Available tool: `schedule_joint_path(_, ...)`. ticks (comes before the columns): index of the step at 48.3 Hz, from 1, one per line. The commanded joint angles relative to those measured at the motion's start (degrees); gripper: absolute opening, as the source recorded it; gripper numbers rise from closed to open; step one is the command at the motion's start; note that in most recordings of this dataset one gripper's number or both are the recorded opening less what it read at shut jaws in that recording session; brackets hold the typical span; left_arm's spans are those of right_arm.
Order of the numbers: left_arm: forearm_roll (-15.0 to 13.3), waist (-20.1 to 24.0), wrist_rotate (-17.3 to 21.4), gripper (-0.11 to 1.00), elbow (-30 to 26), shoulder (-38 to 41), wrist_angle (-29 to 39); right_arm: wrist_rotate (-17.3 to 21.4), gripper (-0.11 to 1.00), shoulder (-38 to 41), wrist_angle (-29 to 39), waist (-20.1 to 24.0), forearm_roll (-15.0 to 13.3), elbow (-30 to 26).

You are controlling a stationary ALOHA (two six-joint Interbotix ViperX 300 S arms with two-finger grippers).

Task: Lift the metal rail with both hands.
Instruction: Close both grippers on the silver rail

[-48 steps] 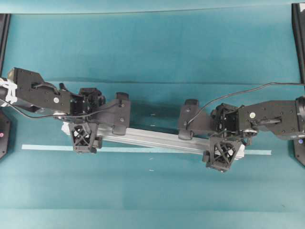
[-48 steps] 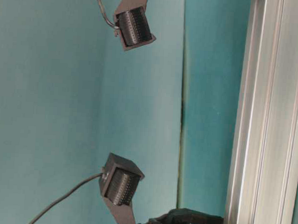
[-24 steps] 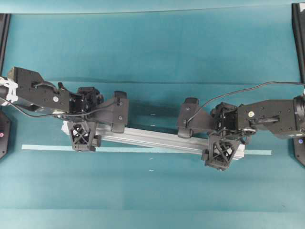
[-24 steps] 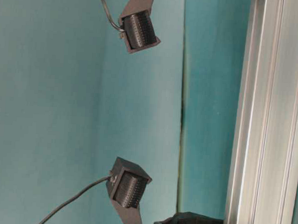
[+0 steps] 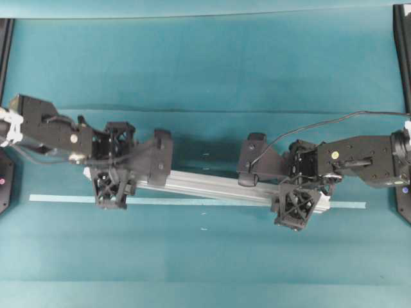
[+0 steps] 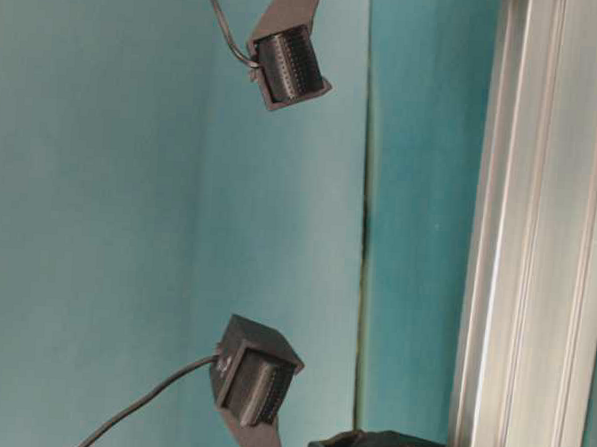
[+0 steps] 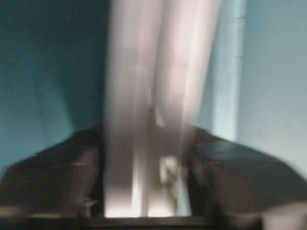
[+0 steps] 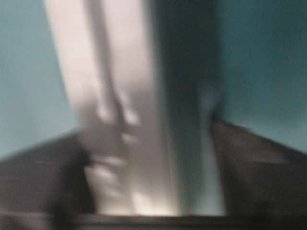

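The metal rail, a long silver grooved bar, lies slightly slanted across the teal table. My left gripper straddles its left end and my right gripper its right end. In the blurred left wrist view the rail fills the space between the dark fingers of the left gripper; whether both touch it I cannot tell. In the right wrist view the rail lies against one finger of the right gripper, and a strip of table shows before the other. The table-level view shows the rail close up.
A thin pale-teal tape strip runs along the table just in front of the rail. Two black ribbed boxes with cables hang near the rail in the table-level view. Black fixtures stand at the table's side edges.
Both grippers' jaws have closed in toward the rail from wide open. The arms have shifted slightly, and the ribbed boxes have drifted toward the rail. The rail lies where it was.
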Motion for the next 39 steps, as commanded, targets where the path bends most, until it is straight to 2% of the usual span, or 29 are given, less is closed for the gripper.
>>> schedule_joint_path(1,0.09,-0.09,0.26,0.34,-0.70,-1.49,-0.79,0.00,0.53,0.35,0.44,-0.09,0.35,-0.35)
schedule_joint_path(4,0.09,-0.35,0.79,0.30,-0.70,-1.49,-0.88,0.00,0.42,0.35,0.62,-0.09,0.62,-0.35)
schedule_joint_path(25,0.09,-0.62,1.49,0.30,-0.88,-1.58,-0.79,0.00,0.42,0.79,0.79,0.44,2.99,-2.29)
schedule_joint_path(39,0.00,-0.62,1.49,0.30,-2.29,-5.71,2.20,-0.09,0.42,-2.29,8.26,0.44,3.43,-6.15)
